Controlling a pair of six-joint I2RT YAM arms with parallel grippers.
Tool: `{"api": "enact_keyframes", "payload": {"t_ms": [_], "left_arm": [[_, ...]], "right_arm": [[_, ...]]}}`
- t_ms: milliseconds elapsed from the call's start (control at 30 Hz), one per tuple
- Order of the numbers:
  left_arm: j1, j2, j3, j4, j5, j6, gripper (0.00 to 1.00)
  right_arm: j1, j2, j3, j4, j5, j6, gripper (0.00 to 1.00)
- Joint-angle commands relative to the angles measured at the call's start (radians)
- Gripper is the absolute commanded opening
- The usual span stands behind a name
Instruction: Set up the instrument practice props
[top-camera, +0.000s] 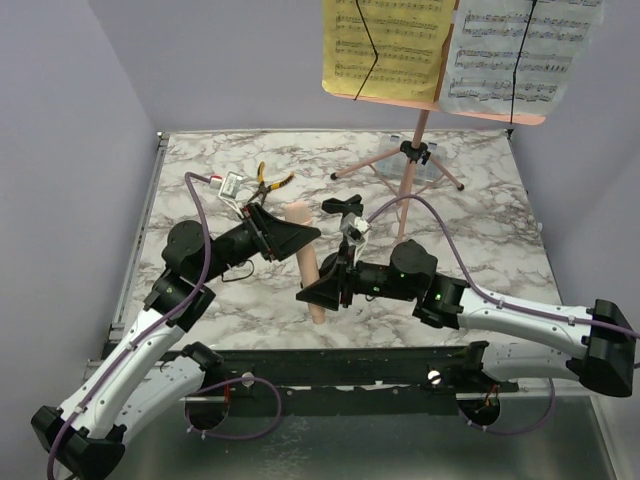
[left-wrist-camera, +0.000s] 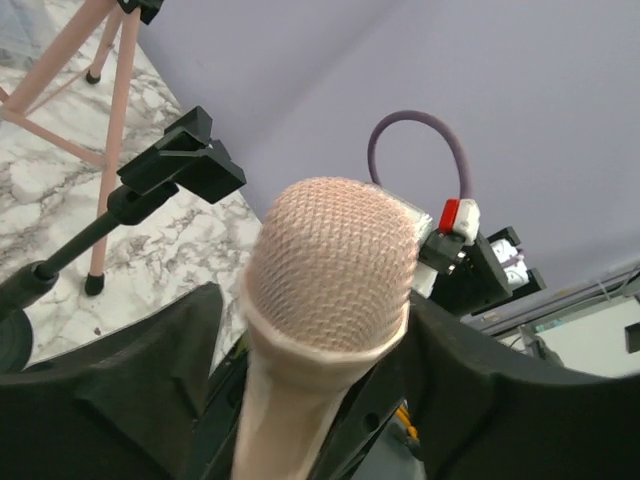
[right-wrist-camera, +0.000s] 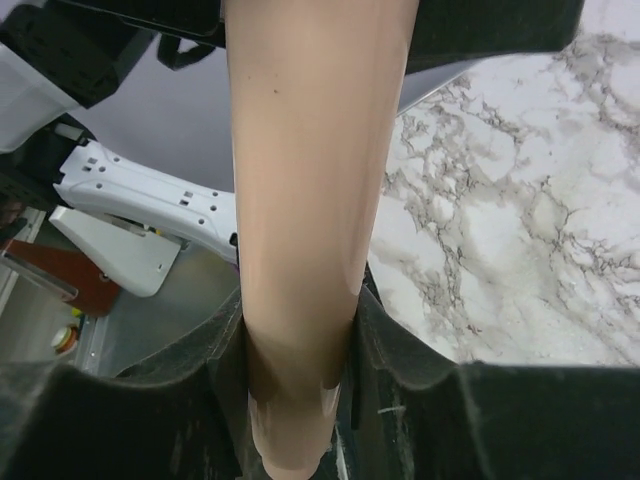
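Observation:
The pink-beige microphone (top-camera: 307, 268) is held up off the table, tilted, with its mesh head (left-wrist-camera: 335, 265) uppermost. My right gripper (top-camera: 325, 290) is shut on the lower end of its handle (right-wrist-camera: 310, 200). My left gripper (top-camera: 290, 235) is around the neck just below the head, with its jaws standing wider than the handle and a gap showing on each side. The black mic stand's clip (top-camera: 345, 205) is just right of the microphone and also shows in the left wrist view (left-wrist-camera: 185, 160). The pink music stand (top-camera: 412, 160) stands at the back with a yellow sheet (top-camera: 385, 45) and a white sheet (top-camera: 520, 50) on it.
Yellow-handled pliers (top-camera: 268, 182) lie at the back left of the marble table (top-camera: 500, 250). The music stand's pink legs (left-wrist-camera: 115, 100) spread over the back middle. A clear plastic box (top-camera: 432, 165) sits behind the stand's legs. Purple cables loop above both wrists.

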Motion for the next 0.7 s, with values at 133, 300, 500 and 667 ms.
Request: {"api": "enact_keyframes", "payload": {"t_ms": [133,300,500,667], "left_arm": [[0.001,-0.001,-0.006,-0.017,0.036,-0.026,0.71],[0.001,0.035,0.021,0.009,0.046,-0.011,0.60],[0.001,0.076,0.038,0.050,0.075,-0.014,0.56],[0.001,0.089,0.042,0.061,0.074,-0.012,0.47]], "right_arm": [[0.004,-0.091,0.005,-0.046,0.048,-0.043,0.01],[0.003,-0.097,-0.007,-0.013,0.047,-0.027,0.01],[0.003,-0.067,0.027,-0.032,0.031,-0.033,0.00],[0.004,-0.043,0.059,-0.057,0.027,-0.024,0.01]]}}
